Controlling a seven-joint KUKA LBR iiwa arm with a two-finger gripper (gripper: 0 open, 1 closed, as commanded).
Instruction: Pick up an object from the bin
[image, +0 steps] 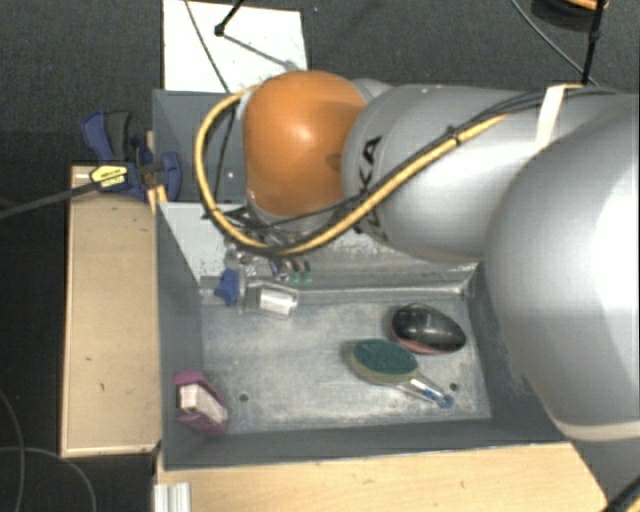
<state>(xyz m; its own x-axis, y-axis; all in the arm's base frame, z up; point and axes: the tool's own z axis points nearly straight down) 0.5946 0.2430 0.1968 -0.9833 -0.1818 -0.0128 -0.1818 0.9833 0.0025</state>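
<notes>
1. We find the arm (480, 170) reaching into the grey metal bin (180, 330) from the view's right. Its orange cover (300, 135) and looped yellow cable (215, 215) overhang the far-left part of the bin.
2. The gripper (262, 285) sits low under that cover, close to the bin's far wall and towards its left wall. We cannot tell whether it is open or closed, as the cover and cable mask it.
3. A small blue piece (228, 288) and a short silvery cylinder (272, 299) lie at the gripper's lower end, side by side on the floor. They may be loose things or parts of the tool; the view does not settle it, and we see nothing plainly gripped.
4. A dark oval object (428, 328) lies towards the bin's right wall, well apart from the gripper.
5. Just beside it, nearer the front edge, lies a round green brush (383, 360) with a blue-and-white handle pointing to the front-right corner.
6. A small purple and pink box (200, 402) stands in the front-left corner.
</notes>
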